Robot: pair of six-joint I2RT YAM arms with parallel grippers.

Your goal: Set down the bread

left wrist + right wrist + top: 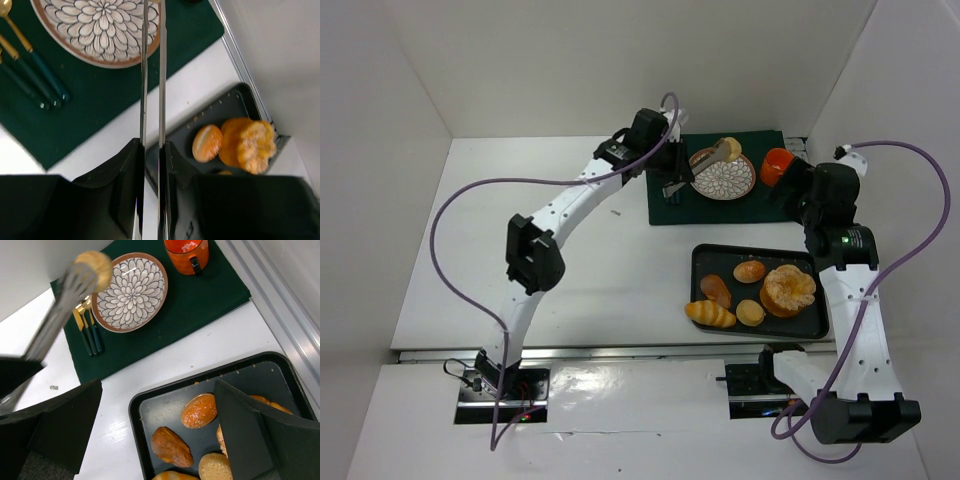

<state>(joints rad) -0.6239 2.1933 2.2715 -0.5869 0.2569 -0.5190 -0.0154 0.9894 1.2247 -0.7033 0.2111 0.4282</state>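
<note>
Five pastries (750, 313) on a tray, a sixth piece pinched in tongs over the plate.

The black tray (700, 262) sits low and right of centre in the top view, on the white table. Just above it hangs the right gripper (155, 425), its fingers spread wide and holding nothing; they hide part of the tray's edges in its wrist view. Above that lies a dark green mat (720, 210) carrying gold-and-teal cutlery (87, 330), a flower-patterned plate (723, 178) and, at the right, an orange mug (777, 166). The left gripper (152, 150) is clamped on the tongs (705, 165), whose arms are pressed nearly together, nipping the bread roll (729, 148) at the plate's upper edge. Whether the roll touches the plate cannot be told.
</note>
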